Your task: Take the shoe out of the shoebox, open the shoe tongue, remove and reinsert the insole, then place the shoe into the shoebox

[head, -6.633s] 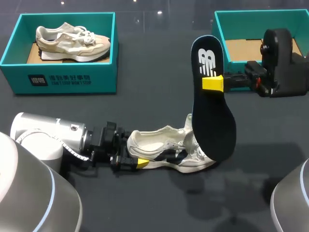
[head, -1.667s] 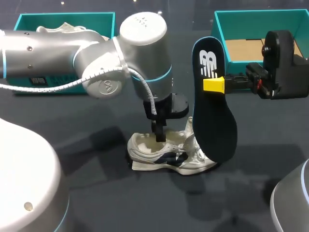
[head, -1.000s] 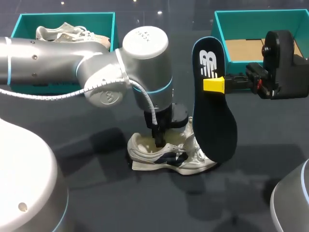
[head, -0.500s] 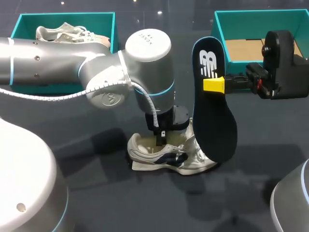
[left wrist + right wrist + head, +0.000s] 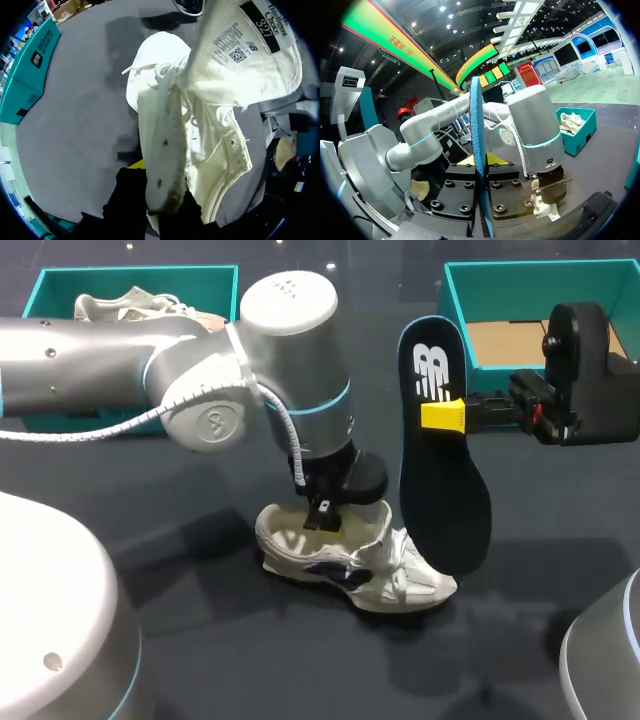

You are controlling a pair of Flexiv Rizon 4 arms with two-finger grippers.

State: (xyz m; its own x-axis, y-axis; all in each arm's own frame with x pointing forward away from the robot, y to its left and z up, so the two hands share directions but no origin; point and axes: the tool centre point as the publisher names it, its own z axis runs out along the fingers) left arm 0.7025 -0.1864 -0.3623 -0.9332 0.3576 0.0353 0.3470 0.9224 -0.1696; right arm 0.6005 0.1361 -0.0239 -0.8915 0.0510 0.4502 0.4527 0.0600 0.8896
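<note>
A white sneaker (image 5: pixel 372 562) lies tilted on the dark table, toe toward the right. My left gripper (image 5: pixel 322 514) reaches down from above and is shut on the side wall of its opening. In the left wrist view that wall (image 5: pixel 165 150) runs between the fingers, and the tongue (image 5: pixel 250 55) with its label is folded out ahead. My right gripper (image 5: pixel 441 415) holds the dark insole (image 5: pixel 446 502) upright beside the shoe, its toe end hanging well above the table. The right wrist view has the insole (image 5: pixel 476 125) edge-on in that gripper (image 5: pixel 481 162).
A teal shoebox (image 5: pixel 130 273) at the back left holds another pale sneaker (image 5: pixel 120 306), partly hidden by my left arm (image 5: pixel 200 390). A second teal shoebox (image 5: pixel 462 320) at the back right holds no shoe. Bare table lies in front of the shoe.
My left gripper came down into the shoe's opening and shut on its side wall, then raised and swung the heel end left, so the shoe now lies tilted. The right arm kept still.
</note>
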